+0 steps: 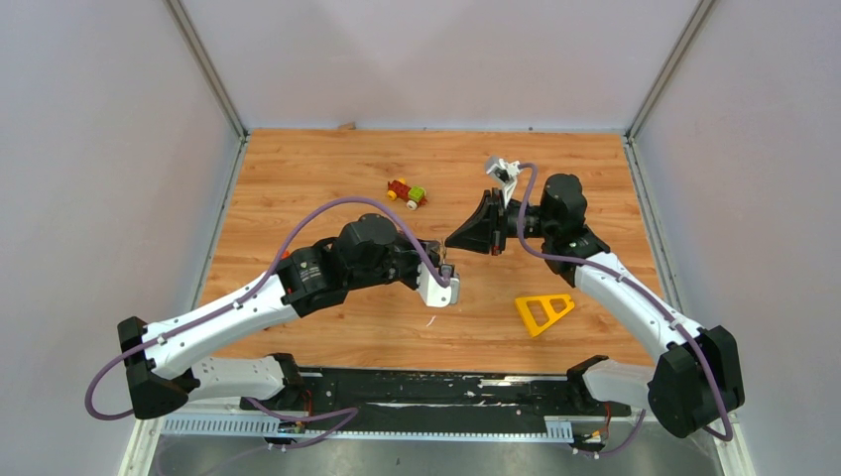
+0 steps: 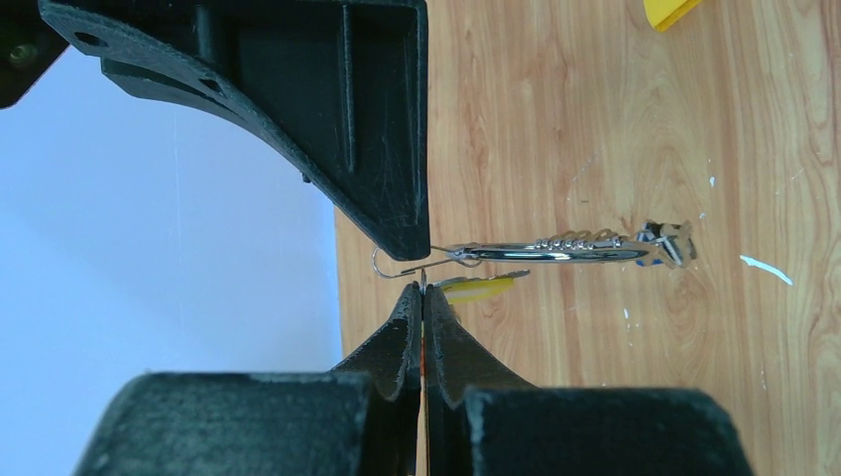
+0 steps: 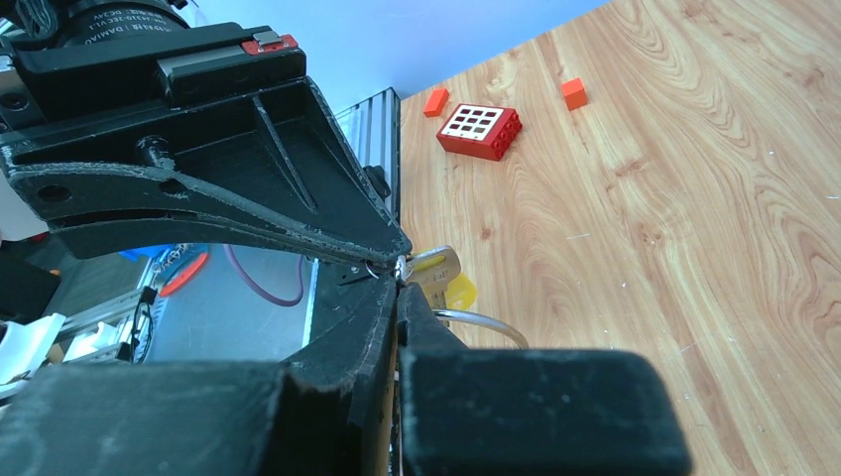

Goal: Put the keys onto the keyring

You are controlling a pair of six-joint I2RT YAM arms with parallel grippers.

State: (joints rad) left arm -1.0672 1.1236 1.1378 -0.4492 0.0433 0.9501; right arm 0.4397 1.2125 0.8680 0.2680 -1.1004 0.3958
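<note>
The right gripper (image 3: 399, 270) pinches the thin silver wire keyring (image 2: 381, 266); the left gripper (image 2: 423, 290), just beside it, is pressed together on a metal sliver. A slight twist could spring the wire — dropping the small silver keys (image 2: 585, 245) hanging beyond the tips.

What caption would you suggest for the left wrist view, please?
Both shut, left gripper and right gripper meet at the keyring, keys strung out beyond.

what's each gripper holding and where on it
The left gripper pinches a key at its fingertips. The right gripper is shut at the same spot, seemingly on the keyring wire; exact hold unclear.
</note>
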